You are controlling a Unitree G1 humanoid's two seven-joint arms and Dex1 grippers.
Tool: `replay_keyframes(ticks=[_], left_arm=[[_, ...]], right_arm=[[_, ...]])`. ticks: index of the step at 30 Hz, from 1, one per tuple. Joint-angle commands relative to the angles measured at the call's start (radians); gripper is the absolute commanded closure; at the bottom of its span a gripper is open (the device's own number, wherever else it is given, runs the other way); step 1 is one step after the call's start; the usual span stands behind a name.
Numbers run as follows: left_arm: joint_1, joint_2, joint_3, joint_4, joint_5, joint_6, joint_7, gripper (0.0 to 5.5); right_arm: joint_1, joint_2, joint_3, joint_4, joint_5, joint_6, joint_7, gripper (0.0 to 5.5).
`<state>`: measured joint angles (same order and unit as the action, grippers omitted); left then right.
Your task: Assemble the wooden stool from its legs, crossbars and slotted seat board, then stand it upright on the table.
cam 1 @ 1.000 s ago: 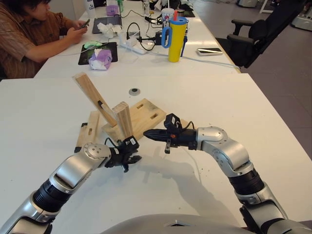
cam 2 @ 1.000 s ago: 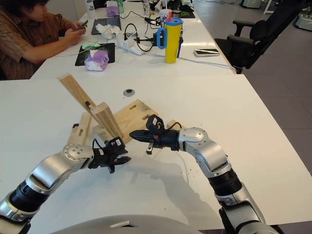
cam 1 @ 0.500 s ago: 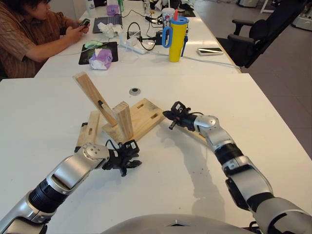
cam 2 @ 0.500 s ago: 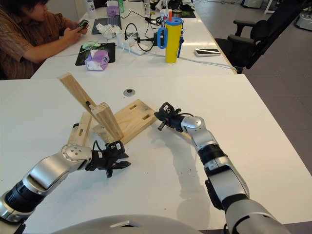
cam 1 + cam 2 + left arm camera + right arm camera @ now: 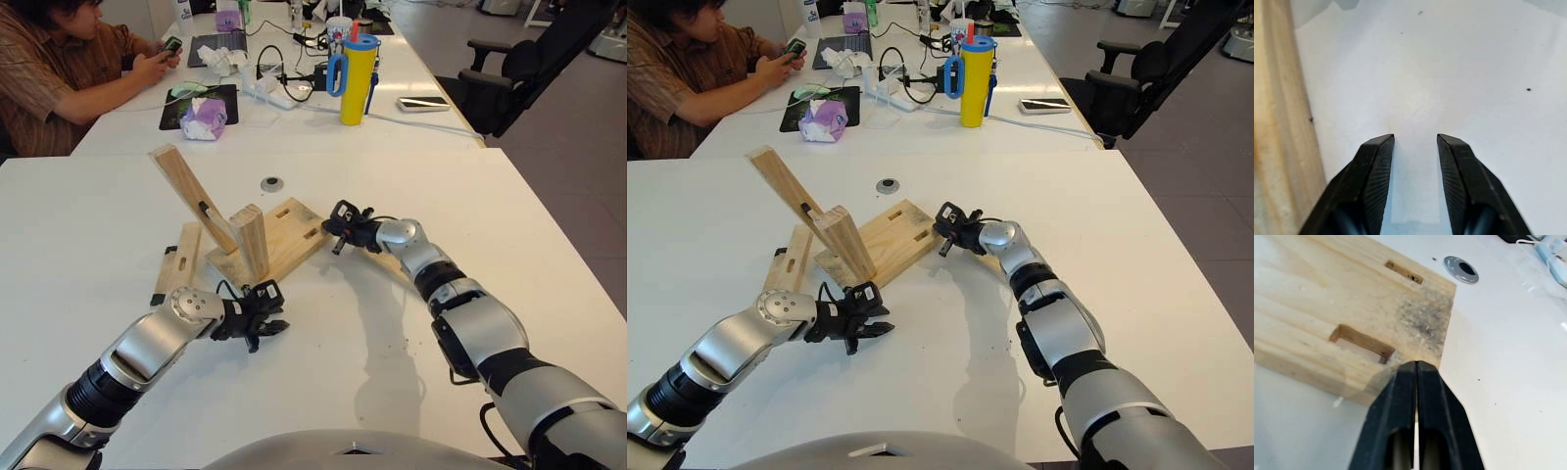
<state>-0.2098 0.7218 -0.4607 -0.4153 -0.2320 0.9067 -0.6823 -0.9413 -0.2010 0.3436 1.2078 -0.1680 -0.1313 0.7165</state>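
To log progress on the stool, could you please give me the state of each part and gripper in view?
Seat board: flat on the table, two slots empty.
Short leg: standing on the board, nearly upright.
Long leg: leaning, lower end at the board.
Loose wooden piece: flat beside the board.
Left gripper: open, empty, over the table.
Right gripper: shut, empty, at the board's corner.
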Motion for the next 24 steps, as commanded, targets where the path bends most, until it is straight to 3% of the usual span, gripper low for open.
replay_keyframes(ticks=[1,13,19,24], left_arm=[[-0.032,-0.027,0.041,0.093,0.075,0.006,0.089,3.86],[-0.116,-0.072,0.123,0.275,0.146,-0.07,0.17,3.86],[-0.224,-0.095,0.13,0.474,0.195,-0.187,0.156,3.86],[-0.293,-0.134,0.125,0.615,0.233,-0.268,0.138,3.86]], right_arm=[[0.093,-0.028,0.086,-0.002,-0.067,0.231,0.294,5.5],[0.389,-0.058,0.093,-0.633,0.153,0.595,0.436,5.5],[0.539,-0.053,0.112,-0.986,0.289,0.831,0.402,5.5],[0.602,-0.019,0.133,-1.111,0.35,0.921,0.337,5.5]])
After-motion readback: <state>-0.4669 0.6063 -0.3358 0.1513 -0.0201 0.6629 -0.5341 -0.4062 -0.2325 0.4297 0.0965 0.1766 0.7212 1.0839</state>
